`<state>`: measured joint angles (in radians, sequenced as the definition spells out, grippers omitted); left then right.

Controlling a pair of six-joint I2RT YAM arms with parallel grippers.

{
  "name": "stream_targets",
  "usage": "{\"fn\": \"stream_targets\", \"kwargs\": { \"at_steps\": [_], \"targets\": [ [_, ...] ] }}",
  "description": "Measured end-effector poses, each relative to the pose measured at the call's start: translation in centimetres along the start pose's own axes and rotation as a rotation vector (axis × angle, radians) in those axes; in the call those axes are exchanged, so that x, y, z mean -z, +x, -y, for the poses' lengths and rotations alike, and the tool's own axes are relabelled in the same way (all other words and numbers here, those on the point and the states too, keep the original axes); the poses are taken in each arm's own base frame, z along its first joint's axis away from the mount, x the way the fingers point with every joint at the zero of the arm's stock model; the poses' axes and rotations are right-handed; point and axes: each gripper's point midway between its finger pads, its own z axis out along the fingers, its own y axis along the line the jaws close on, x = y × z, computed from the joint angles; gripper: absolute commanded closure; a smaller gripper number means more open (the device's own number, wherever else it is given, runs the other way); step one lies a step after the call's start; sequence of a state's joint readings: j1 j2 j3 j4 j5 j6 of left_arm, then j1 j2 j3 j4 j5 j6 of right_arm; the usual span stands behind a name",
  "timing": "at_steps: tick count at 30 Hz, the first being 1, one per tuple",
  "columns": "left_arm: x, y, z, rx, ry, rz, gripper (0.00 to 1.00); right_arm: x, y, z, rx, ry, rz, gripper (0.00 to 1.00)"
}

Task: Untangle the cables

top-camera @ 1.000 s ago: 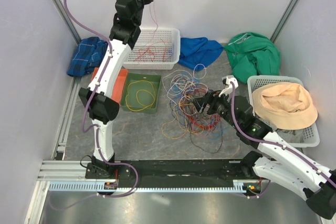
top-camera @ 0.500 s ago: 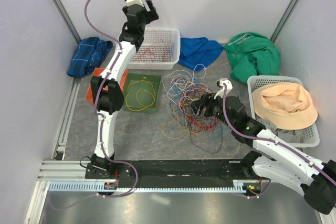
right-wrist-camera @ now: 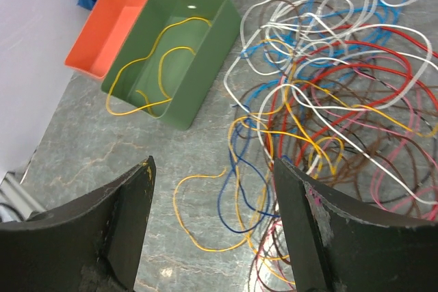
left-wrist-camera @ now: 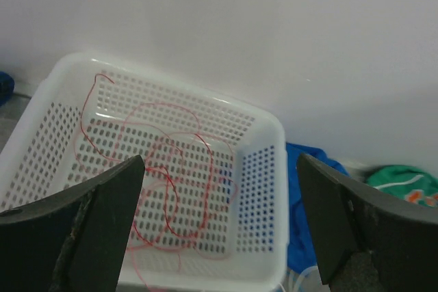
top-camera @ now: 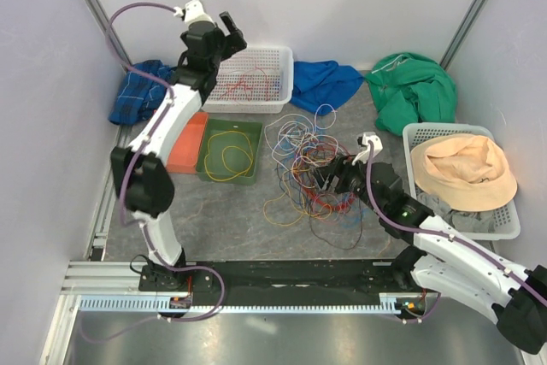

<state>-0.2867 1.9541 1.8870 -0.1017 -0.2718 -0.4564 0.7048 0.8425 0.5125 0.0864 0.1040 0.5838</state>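
A tangled heap of cables (top-camera: 308, 173) in red, white, yellow, blue and brown lies mid-table. My right gripper (top-camera: 320, 175) hovers over its middle, open and empty; the right wrist view shows its jaws (right-wrist-camera: 212, 165) wide apart above loose yellow and blue cable loops (right-wrist-camera: 274, 169). My left gripper (top-camera: 231, 33) is raised above the white basket (top-camera: 278, 102), open with nothing between its fingers (left-wrist-camera: 219, 162). Thin red cables (left-wrist-camera: 171, 182) lie in that basket. One yellow cable (top-camera: 229, 158) lies in the green tray (right-wrist-camera: 205, 52).
An orange tray (top-camera: 186, 141) sits left of the green one. Against the back wall lie a plaid blue cloth (top-camera: 141, 87), a blue cloth (top-camera: 320, 83) and a green cloth (top-camera: 414, 87). A second white basket (top-camera: 504, 228) with a tan hat (top-camera: 461, 168) stands at the right.
My left gripper has opened and come down and left over the white basket; the thin red cable that hung from it is no longer held. My right gripper has barely moved.
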Motion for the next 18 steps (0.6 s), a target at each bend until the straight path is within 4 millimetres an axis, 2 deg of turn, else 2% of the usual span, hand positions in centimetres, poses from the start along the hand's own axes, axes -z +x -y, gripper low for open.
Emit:
{"fn": "stream_targets", "kwargs": {
  "at_steps": [3, 5, 6, 7, 8, 9, 10, 12, 14, 16, 18],
  "targets": [
    [5.5, -1.2, 1.4, 0.065, 0.036, 0.012, 0.0, 0.2, 0.3, 1.0, -0.015, 0.034, 0.017, 0.21],
    [9.3, -1.1, 3.6, 0.091, 0.087, 0.016, 0.0, 0.3, 0.2, 1.7, -0.025, 0.071, 0.035, 0.21],
    [12.0, -0.2, 5.7, 0.1, 0.136, 0.005, 0.0, 0.5, 0.0, 2.2, -0.032, 0.095, 0.047, 0.2],
    [13.6, 0.5, 7.1, 0.1, 0.172, -0.009, 0.0, 0.7, -0.2, 2.3, -0.037, 0.106, 0.058, 0.2],
    [15.8, 1.9, 9.1, 0.102, 0.226, -0.027, 0.0, 1.0, -0.6, 2.6, -0.045, 0.121, 0.075, 0.2],
    [17.1, 3.2, 10.1, 0.099, 0.254, -0.048, 0.0, 1.4, -1.1, 2.8, -0.055, 0.135, 0.097, 0.2],
    [19.0, 5.4, 11.8, 0.091, 0.301, -0.085, 0.0, 1.9, -1.7, 2.8, -0.066, 0.138, 0.125, 0.2],
    [21.9, 10.2, 13.5, 0.066, 0.357, -0.173, 0.0, 3.1, -3.0, 2.8, -0.09, 0.14, 0.182, 0.21],
    [23.8, 15.0, 13.8, 0.03, 0.377, -0.258, 0.0, 4.6, -4.3, 2.8, -0.113, 0.141, 0.242, 0.21],
    [25.3, 19.3, 13.2, -0.014, 0.382, -0.336, 0.0, 5.7, -5.1, 3.0, -0.13, 0.147, 0.284, 0.21],
    [26.8, 22.9, 12.8, -0.058, 0.389, -0.402, 0.0, 6.8, -5.6, 3.4, -0.143, 0.158, 0.313, 0.21]
  ]
}}
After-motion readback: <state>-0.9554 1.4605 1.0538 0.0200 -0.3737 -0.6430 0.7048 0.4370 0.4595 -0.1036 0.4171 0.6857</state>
